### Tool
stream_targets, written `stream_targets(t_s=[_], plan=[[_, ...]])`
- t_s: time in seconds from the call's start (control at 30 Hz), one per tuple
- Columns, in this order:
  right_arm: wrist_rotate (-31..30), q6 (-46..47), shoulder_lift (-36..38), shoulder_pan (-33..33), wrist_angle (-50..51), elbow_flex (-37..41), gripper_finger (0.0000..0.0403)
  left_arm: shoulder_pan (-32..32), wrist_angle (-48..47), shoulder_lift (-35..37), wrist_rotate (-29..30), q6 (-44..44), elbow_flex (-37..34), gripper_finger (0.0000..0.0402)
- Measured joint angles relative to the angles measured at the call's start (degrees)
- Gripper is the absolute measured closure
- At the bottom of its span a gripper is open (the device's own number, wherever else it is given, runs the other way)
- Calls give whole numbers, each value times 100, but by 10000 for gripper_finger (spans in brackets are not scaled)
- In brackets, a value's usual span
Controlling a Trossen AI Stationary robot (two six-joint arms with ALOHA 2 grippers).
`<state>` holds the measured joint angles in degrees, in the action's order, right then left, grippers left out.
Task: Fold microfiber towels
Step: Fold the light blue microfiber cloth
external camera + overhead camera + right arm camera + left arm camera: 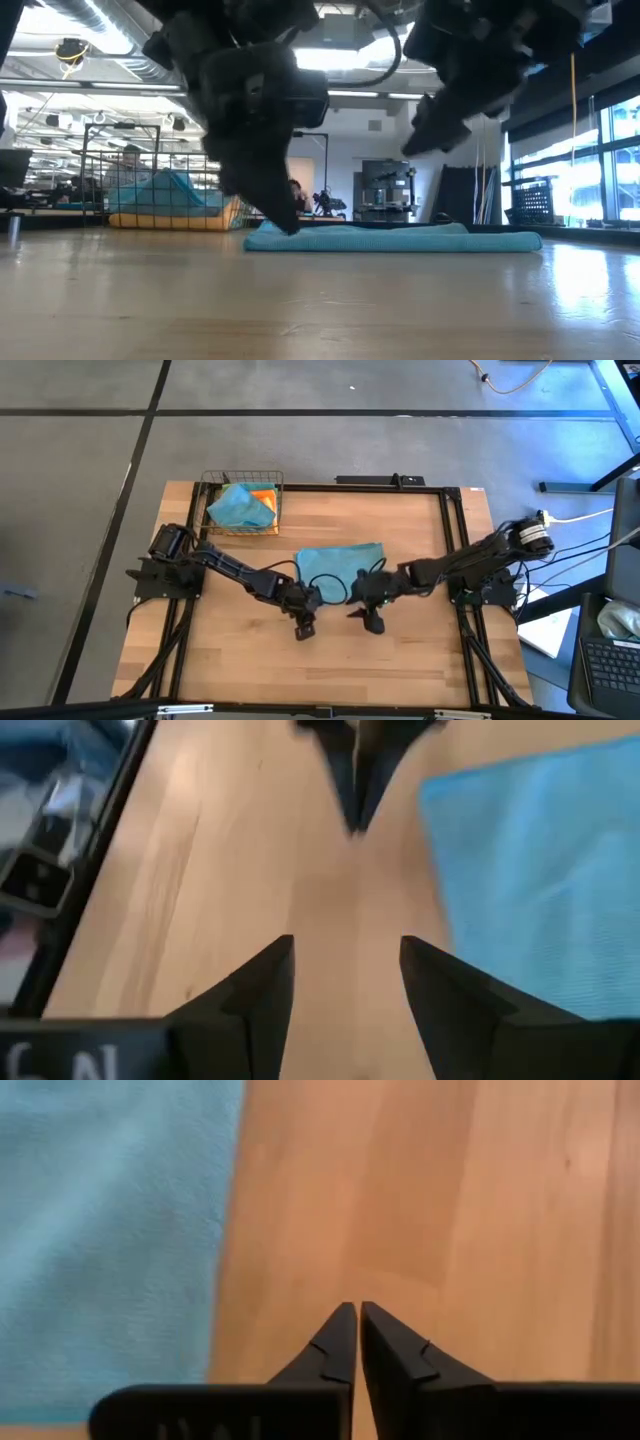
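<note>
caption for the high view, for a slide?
Both grippers, left shut and right open, hover empty at the near edge of a folded teal towel; more towels sit in the wire basket.

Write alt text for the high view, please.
A folded light blue towel lies mid-table, with both dark arms meeting just in front of it: the left hand shut, the right hand open, neither holding anything. A wire basket of more towels sits at the far-left corner.
</note>
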<state>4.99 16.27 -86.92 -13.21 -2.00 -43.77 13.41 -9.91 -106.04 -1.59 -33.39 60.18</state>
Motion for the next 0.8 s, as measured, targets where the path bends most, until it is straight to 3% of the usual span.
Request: stream_targets(t_s=[0.17, 0.27, 0.37, 0.47, 0.6, 0.7, 0.8], plan=[[-346, 187, -523, -333, 374, 3, 222, 232, -49, 63, 56, -189, -2, 398], [-577, 944, -563, -393, 1196, 7, 229, 302, -77, 136, 94, -403, 65, 400], [-618, 1526, -323, -398, 1246, 20, 242, 363, -212, 212, 166, -486, 226, 400], [-770, 1737, -78, -522, 1097, -15, 257, 413, -369, 399, 768, -281, 384, 401], [-1422, 1861, -39, -609, 1930, 9, 270, 347, -949, 486, 1774, 285, 460, 395], [-1885, 2229, -37, -586, 2586, 13, 278, 174, -1555, 494, 1983, 370, 428, 387], [-2067, 2391, 67, -568, 2549, 15, 302, -57, -1930, 479, 1994, 354, 322, 384]])
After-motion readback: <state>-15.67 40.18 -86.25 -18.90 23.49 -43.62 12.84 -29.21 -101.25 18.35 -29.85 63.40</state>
